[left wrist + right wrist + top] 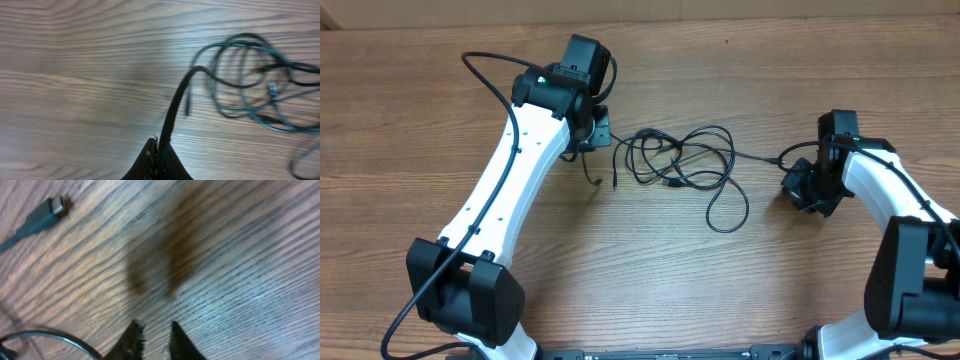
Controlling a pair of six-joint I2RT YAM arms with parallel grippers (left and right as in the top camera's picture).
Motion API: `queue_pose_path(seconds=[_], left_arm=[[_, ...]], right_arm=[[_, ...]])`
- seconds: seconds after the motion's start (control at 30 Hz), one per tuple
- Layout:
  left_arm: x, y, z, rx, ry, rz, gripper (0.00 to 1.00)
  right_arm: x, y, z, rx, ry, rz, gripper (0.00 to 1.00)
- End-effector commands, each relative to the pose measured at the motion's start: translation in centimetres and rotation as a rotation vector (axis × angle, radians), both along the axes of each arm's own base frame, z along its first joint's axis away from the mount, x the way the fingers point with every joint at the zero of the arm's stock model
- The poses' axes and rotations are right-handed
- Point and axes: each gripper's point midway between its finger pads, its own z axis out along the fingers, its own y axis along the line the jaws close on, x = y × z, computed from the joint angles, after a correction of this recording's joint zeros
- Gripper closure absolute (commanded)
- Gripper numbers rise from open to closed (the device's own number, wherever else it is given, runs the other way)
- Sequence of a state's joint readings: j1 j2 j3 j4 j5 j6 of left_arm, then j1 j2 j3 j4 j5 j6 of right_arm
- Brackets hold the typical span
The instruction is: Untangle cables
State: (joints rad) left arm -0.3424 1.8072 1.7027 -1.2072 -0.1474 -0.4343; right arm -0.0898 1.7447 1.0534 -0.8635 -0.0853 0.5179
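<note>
Cables: thin black flexible cords (670,160), loosely looped at the middle of the brown wooden table (620,260).
Left gripper (159,150): jaws clamped on one cord.
Right gripper (154,337): jaws slightly apart, empty.
Risk: a one-sided pull may tighten the knots.

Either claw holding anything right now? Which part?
Left claw is shut on a black cable, on a strand leading out of the tangle. Right claw holds nothing, over bare table.

Bright even light; overhead sharp; wrist views blurred, cables (176,105) smeared.
</note>
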Motion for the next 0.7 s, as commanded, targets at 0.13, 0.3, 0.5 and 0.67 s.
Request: queue_pose_path(seconds=[0.13, 0.3, 0.5, 0.67], left_arm=[[-1.2, 3.1, -0.2, 0.137, 0.042, 0.055, 0.96], [-2.7, 4.5, -0.4, 0.162, 0.114, 0.076, 0.96], [-2.6, 8.0, -0.4, 0.159, 0.13, 0.202, 0.96], [-2.2, 4.9, -0.9, -0.194, 0.189, 0.137, 0.96]], right_arm=[[0.0, -0.5, 0.1, -0.034, -0.008, 0.0, 0.93], [0.6, -0.5, 0.2, -0.036, -0.033, -0.001, 0.96], [1.5, -0.6, 0.3, -0.038, -0.067, -0.002, 0.96], [1.5, 0.7, 0.4, 0.035, -0.073, 0.001, 0.89]])
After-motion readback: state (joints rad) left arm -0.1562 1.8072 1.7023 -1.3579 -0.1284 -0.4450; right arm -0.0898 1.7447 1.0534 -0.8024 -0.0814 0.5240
